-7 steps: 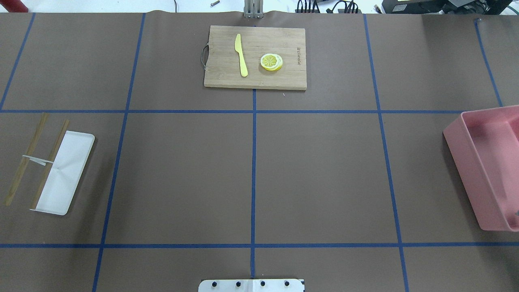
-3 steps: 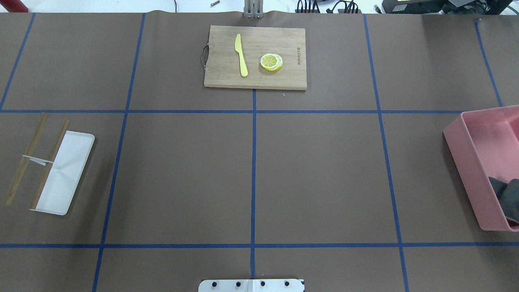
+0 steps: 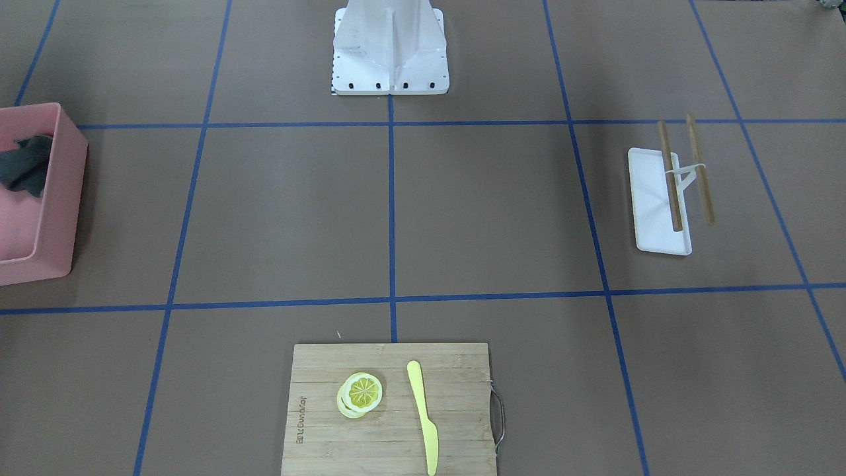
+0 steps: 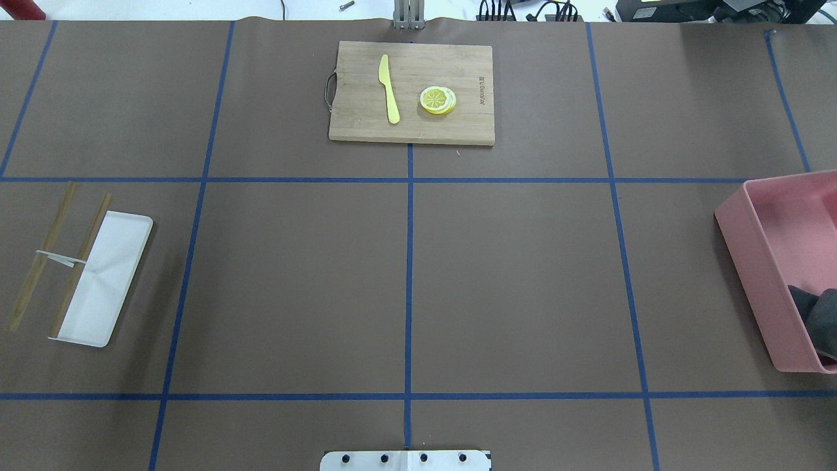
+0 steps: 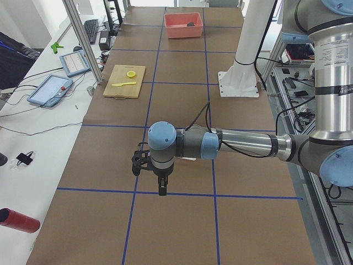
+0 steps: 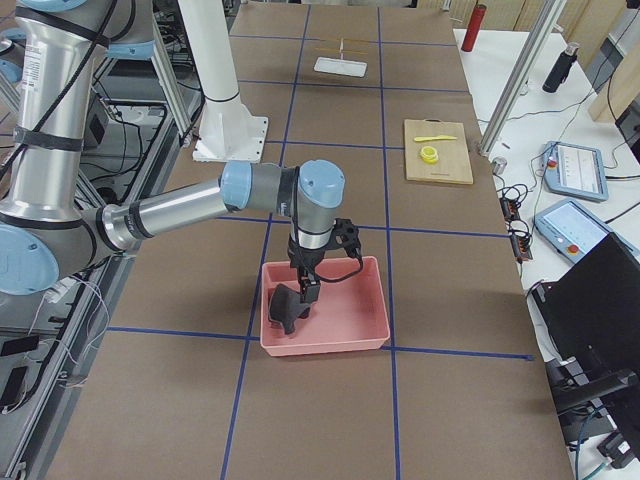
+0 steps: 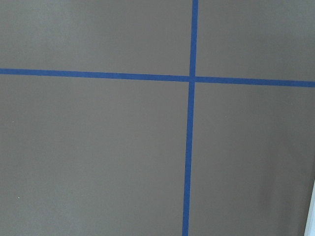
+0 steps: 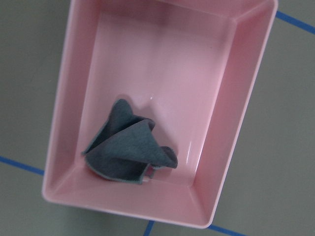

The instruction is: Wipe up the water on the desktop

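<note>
The desktop is matte brown with a blue tape grid; I see no water on it. A dark grey cloth lies crumpled in a pink bin at the table's right end, and also shows in the overhead view. My right gripper hangs just above the cloth in the bin; I cannot tell its state. My left gripper points down over bare desktop near a tape crossing; I cannot tell its state. Neither wrist view shows fingers.
A bamboo cutting board with a yellow knife and lemon slices lies at the far middle. A white tray with two wooden sticks lies at the left. The robot base stands at the near edge.
The grey cloth has come into view inside the pink bin at the overhead view's right edge, where the bin looked empty a second ago. Nothing else moved.
</note>
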You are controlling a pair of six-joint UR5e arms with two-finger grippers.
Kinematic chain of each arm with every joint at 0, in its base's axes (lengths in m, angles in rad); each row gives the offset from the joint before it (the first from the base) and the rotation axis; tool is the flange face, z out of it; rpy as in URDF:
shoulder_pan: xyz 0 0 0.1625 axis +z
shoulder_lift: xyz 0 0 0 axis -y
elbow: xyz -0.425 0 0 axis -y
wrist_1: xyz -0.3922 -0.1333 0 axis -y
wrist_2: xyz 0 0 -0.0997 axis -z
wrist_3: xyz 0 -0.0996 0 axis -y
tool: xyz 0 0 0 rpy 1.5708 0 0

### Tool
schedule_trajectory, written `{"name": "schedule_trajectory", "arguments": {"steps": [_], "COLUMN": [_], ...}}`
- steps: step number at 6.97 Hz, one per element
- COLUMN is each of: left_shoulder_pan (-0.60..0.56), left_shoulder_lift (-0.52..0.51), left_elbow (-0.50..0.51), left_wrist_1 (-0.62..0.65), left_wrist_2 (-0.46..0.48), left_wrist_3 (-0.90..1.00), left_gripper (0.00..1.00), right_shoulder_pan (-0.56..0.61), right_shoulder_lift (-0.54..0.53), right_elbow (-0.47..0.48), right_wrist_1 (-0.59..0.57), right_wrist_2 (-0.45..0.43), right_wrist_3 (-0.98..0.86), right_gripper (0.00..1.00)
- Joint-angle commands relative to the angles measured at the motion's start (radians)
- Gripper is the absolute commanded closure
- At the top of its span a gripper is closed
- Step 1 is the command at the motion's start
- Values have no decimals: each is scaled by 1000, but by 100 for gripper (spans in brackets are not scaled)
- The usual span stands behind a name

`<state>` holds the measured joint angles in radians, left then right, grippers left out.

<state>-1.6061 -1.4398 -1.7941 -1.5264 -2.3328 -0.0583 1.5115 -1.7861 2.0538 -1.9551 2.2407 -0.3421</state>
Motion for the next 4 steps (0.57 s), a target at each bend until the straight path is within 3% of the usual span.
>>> {"name": "schedule_trajectory", "arguments": {"steps": [1,4], "left_shoulder_pan": [0,0], "left_shoulder_lift": [5,7], "left_elbow": [-1,-1], "left_wrist_1": [-1,-1], "left_wrist_2": [0,1], "left_wrist_3": [0,2], "left_gripper": [1,1], "right_shoulder_pan": [-2,-1], "right_shoulder_lift": [-1,-41], "right_elbow": [-98,-92], "right_wrist_1": [160,257], "right_wrist_2": [0,4], "right_wrist_3": [166,324], "right_gripper": [0,0]}}
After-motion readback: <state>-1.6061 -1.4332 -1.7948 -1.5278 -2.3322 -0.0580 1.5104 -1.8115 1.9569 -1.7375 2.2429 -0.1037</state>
